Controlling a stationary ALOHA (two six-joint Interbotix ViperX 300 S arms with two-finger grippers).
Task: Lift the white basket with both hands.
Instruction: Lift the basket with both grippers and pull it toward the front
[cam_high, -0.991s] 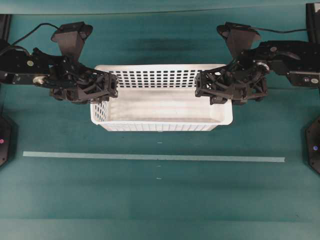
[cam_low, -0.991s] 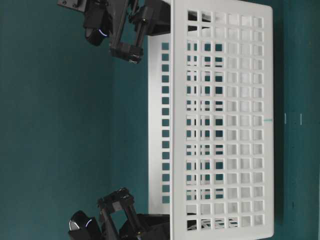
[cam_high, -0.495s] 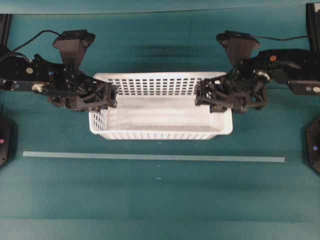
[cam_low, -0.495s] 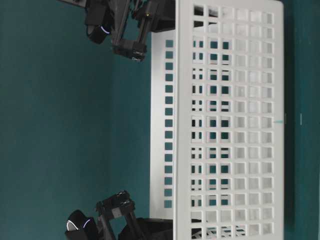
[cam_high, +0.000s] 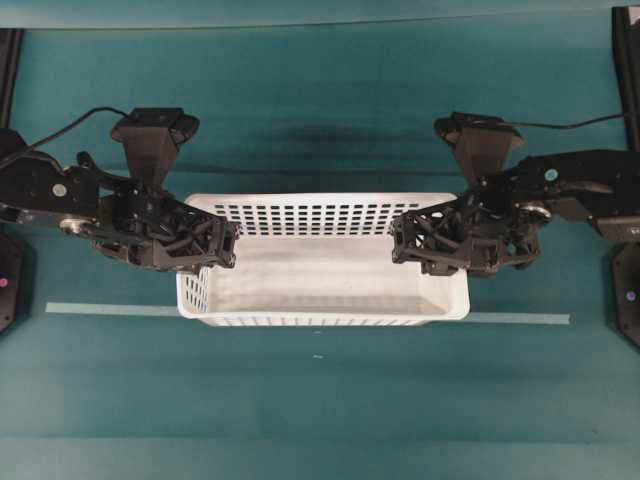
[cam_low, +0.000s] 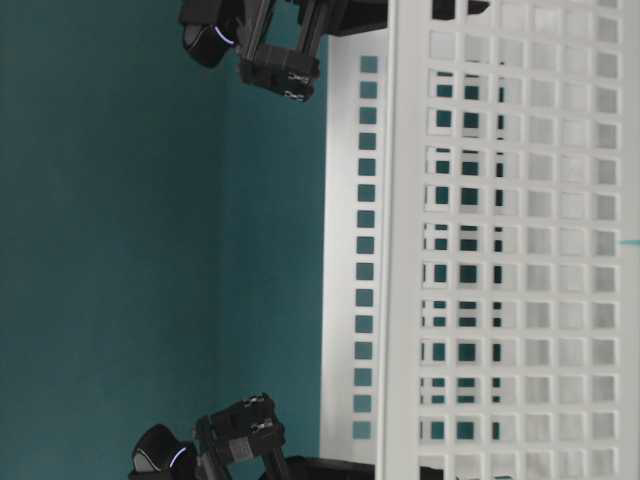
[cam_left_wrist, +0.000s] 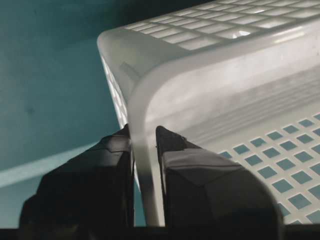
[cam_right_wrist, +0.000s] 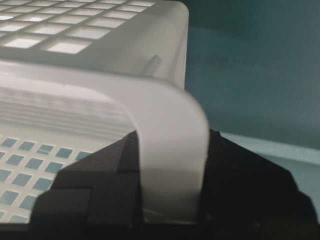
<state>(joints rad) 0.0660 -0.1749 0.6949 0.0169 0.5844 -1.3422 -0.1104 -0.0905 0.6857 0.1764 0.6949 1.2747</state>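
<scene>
The white basket (cam_high: 320, 272) rests on the table between both hands, and its front wall covers the middle of the pale tape line. My left gripper (cam_high: 228, 246) is shut on the rim of the left end wall, one finger inside and one outside. My right gripper (cam_high: 400, 240) is shut the same way on the right end wall. In the left wrist view the fingers of my left gripper (cam_left_wrist: 144, 133) pinch the thin rim of the basket (cam_left_wrist: 210, 75). In the right wrist view my right gripper (cam_right_wrist: 172, 136) clamps the thin rim of the basket (cam_right_wrist: 100, 55). The perforated basket (cam_low: 500, 250) fills the table-level view.
The teal table carries a pale tape line, with its ends showing at the left (cam_high: 110, 309) and right (cam_high: 520, 318) of the basket. A small white mark (cam_high: 317, 356) lies in front of it. Black arm bases stand at the table's left (cam_high: 8, 285) and right (cam_high: 628, 300) edges.
Both grippers have kept their grip and moved the basket toward the table's front. It now overlaps the tape line and looks larger in the table-level view.
</scene>
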